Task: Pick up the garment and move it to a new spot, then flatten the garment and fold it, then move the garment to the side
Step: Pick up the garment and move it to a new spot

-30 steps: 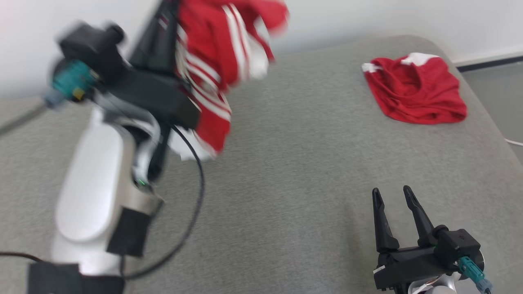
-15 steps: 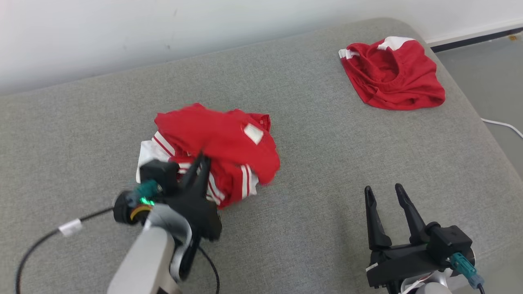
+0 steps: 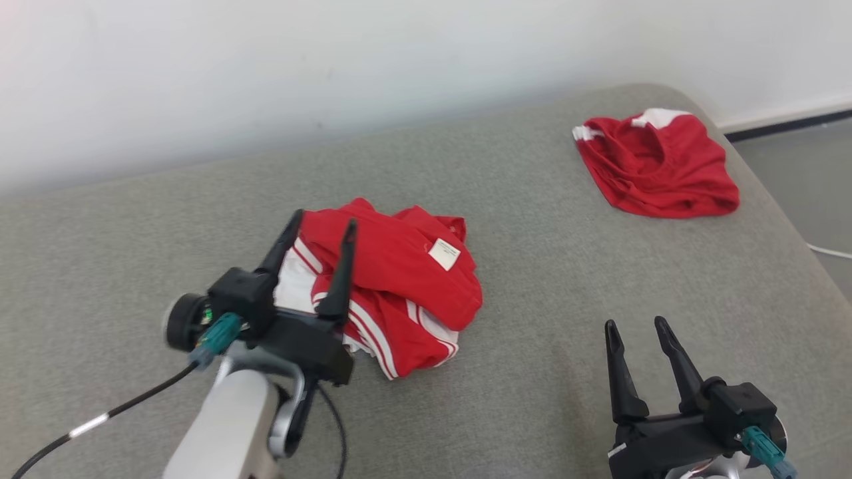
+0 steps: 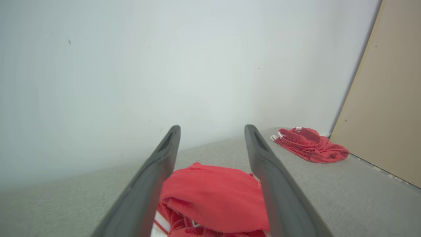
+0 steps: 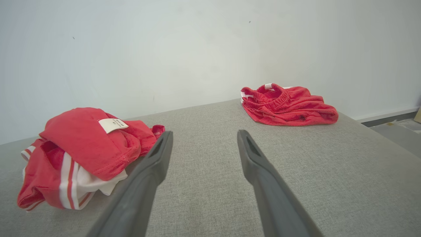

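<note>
A crumpled red garment (image 3: pixel 399 279) with white stripes and a white label lies in a heap on the grey cushioned surface (image 3: pixel 532 279), left of centre. My left gripper (image 3: pixel 323 223) stands open over the heap's left side, its fingers spread with nothing pinched between them. In the left wrist view the garment (image 4: pixel 213 194) sits low between the two fingers. The right wrist view has the garment (image 5: pixel 82 148) at its left. My right gripper (image 3: pixel 636 326) stands open and empty at the lower right, well apart from the heap.
A second red garment (image 3: pixel 655 166) with white trim lies crumpled at the far right corner, also seen as a red heap (image 5: pixel 286 105) in the right wrist view. A white wall (image 3: pixel 333 66) runs behind. The surface's right edge drops to the floor (image 3: pixel 805 173).
The left gripper brought the garment down from the air onto the surface, then opened and let it go. The head camera has shifted. The right gripper stayed open.
</note>
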